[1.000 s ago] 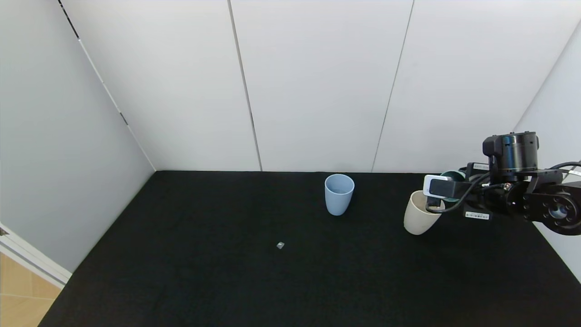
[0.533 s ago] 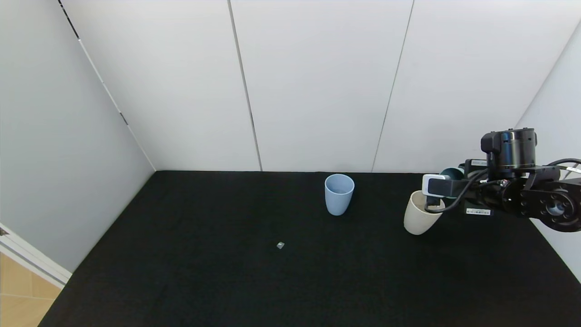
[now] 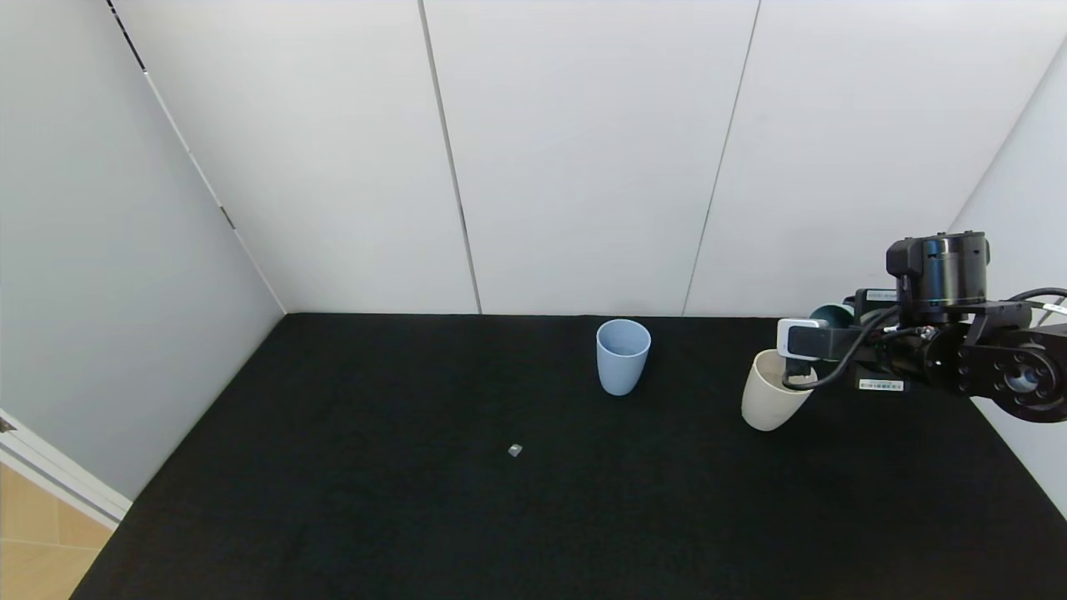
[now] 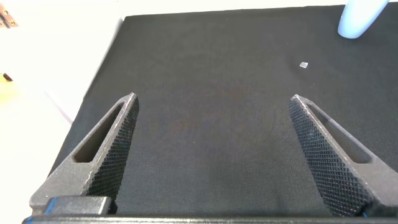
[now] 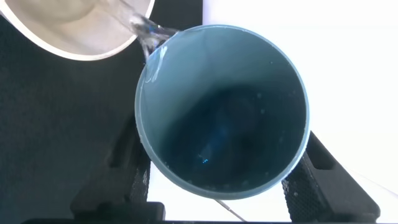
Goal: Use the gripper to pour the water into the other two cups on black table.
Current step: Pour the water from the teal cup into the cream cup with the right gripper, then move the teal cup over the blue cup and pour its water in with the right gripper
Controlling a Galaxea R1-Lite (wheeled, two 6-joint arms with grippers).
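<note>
My right gripper [image 3: 842,329] is shut on the mint-green cup [image 5: 224,109] with a dark teal inside and holds it tipped on its side over the cream-beige cup [image 3: 771,396] at the right of the black table [image 3: 417,500]. In the right wrist view a thin clear stream of water [image 5: 146,28] runs from the green cup's rim into the beige cup [image 5: 74,25]. The light blue cup [image 3: 622,357] stands upright near the back middle, apart from both; it also shows in the left wrist view [image 4: 360,17]. My left gripper [image 4: 211,102] is open and empty above the near left table.
A small grey scrap [image 3: 514,450] lies on the cloth in front of the blue cup. White wall panels [image 3: 583,150] close off the back and both sides. The table's left edge borders a light wooden floor [image 3: 33,542].
My right arm has risen slightly with the green cup, its wrist a little higher than before. The beige and blue cups have not moved.
</note>
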